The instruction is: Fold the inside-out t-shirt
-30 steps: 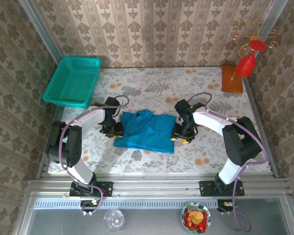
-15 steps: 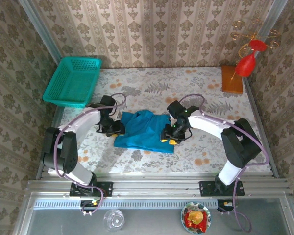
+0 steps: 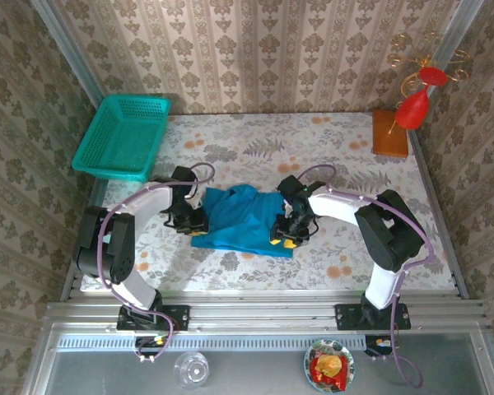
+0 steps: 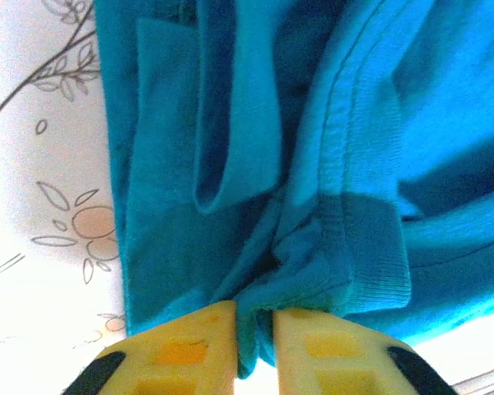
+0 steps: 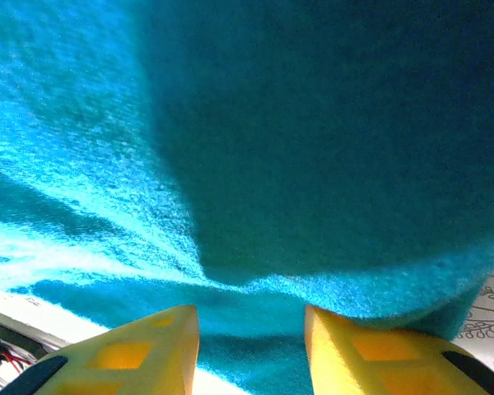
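The inside-out t-shirt [image 3: 243, 218] lies bunched in the middle of the table, bright blue, with its ribbed collar [image 4: 370, 247] showing in the left wrist view. My left gripper [image 3: 196, 220] is at the shirt's left edge. There its yellow fingers [image 4: 189, 346] are shut on a pinched fold of the cloth [image 4: 255, 321]. My right gripper [image 3: 284, 237] is at the shirt's lower right corner. Its fingers [image 5: 148, 346] stand apart with a rolled edge of the cloth [image 5: 255, 296] lying between them, not squeezed.
A teal mesh basket [image 3: 122, 136] stands at the back left corner. A wooden block [image 3: 389, 133] with a red ornament [image 3: 413, 107] is at the back right. Below the table's near rail are a glass [image 3: 191, 368] and a small bowl [image 3: 328, 364].
The right gripper has slid left onto the shirt's right edge, narrowing its jaws. The left gripper has closed on the shirt's left edge.
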